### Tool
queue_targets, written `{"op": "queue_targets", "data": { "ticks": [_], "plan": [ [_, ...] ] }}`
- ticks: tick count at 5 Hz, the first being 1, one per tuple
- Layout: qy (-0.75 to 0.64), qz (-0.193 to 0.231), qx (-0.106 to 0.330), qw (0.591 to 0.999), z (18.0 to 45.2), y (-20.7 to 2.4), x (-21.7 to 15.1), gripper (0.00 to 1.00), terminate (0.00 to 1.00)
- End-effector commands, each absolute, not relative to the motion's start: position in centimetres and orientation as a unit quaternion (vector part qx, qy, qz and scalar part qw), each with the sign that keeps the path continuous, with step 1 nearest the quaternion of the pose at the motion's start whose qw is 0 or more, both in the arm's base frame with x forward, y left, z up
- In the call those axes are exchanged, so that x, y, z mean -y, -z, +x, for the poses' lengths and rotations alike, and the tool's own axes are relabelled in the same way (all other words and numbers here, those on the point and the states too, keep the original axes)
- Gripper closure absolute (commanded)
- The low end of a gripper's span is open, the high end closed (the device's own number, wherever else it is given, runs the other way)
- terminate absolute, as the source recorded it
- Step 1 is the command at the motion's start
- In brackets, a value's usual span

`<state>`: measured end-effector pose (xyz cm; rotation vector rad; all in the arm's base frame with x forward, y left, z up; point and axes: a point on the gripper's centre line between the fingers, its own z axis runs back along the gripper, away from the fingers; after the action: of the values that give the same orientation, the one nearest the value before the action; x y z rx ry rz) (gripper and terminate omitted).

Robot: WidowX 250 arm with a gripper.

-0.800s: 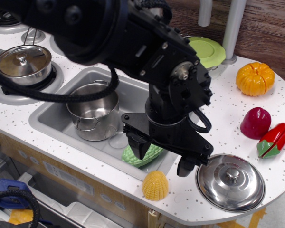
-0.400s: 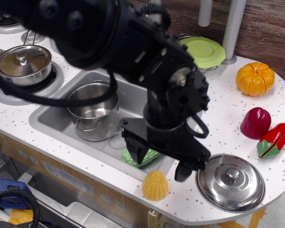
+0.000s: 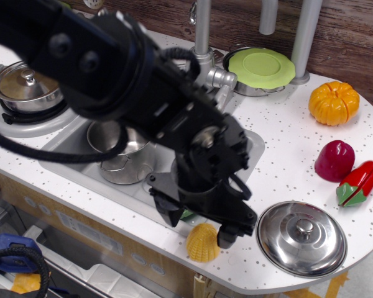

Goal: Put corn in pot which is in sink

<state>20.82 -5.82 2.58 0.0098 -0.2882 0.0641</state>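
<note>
One claw (image 3: 196,226) hangs low over the counter's front edge, its two dark fingers spread apart and holding nothing. Directly below and between the fingertips, slightly toward the right one, stands the corn (image 3: 203,242), upright on the white speckled counter (image 3: 280,155); contact between finger and corn cannot be confirmed. Just behind the left finger (image 3: 171,215), a sliver of the green gourd (image 3: 188,216) shows in the sink (image 3: 137,189), mostly hidden by the wrist. Further left and behind the claw, the pot (image 3: 119,156) stands upright in the sink, partly covered by the arm. Right of the claw, a steel lid (image 3: 303,237) lies flat on the counter, close to the right finger (image 3: 226,234) but apart. Well beyond it to the right rest a red fruit (image 3: 334,160) and a pepper (image 3: 357,182).
</note>
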Motion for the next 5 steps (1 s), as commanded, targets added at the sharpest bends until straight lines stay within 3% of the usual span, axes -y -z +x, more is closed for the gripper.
{"op": "queue_targets", "data": {
  "ticks": [1,3,4,5],
  "plan": [
    [-0.037,0.006,0.174,0.984,20.9,-1.0,5.7,0.00,0.00],
    [-0.044,-0.023,0.180,0.982,21.1,-0.3,5.4,0.00,0.00],
    [-0.023,-0.015,0.180,0.983,21.4,-1.0,5.2,1.00,0.00],
    [-0.002,-0.009,0.174,0.985,21.8,-2.3,4.7,1.00,0.00]
  ]
}}
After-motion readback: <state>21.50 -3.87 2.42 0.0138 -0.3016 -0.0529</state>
